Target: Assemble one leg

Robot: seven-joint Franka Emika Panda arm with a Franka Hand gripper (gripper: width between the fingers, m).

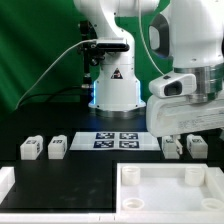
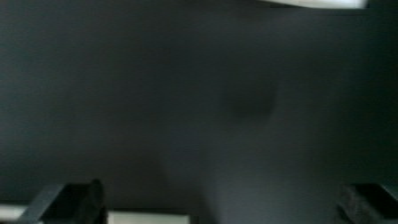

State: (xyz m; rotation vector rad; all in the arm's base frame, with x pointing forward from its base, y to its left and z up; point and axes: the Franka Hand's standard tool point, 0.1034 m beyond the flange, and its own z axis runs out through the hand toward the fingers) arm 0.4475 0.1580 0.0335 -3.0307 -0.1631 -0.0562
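Legs were what you had to look for, and all four stood loose on the black table (image 1: 85,168). In the exterior view, the left pair (image 1: 43,147) sat side by side near that view's left edge. The right pair (image 1: 185,146) sat near its right, just beyond the far edge of the large white panel (image 1: 160,195). The marker board (image 1: 118,140) lay flat between the two pairs. No leg was seated in the panel's raised corner sockets.

You would have found the gripper (image 1: 186,130) hanging directly over the right pair, with the arm's white wrist above it. From that camera you could not tell whether it touched either leg.

The wrist view settled the jaws for you. The gripper (image 2: 222,192) had its two dark fingers (image 2: 71,200) set wide apart at opposite sides of the picture, with nothing clamped between them, only blurred dark table. A pale sliver showed low between the fingers, and you could not tell what it was.
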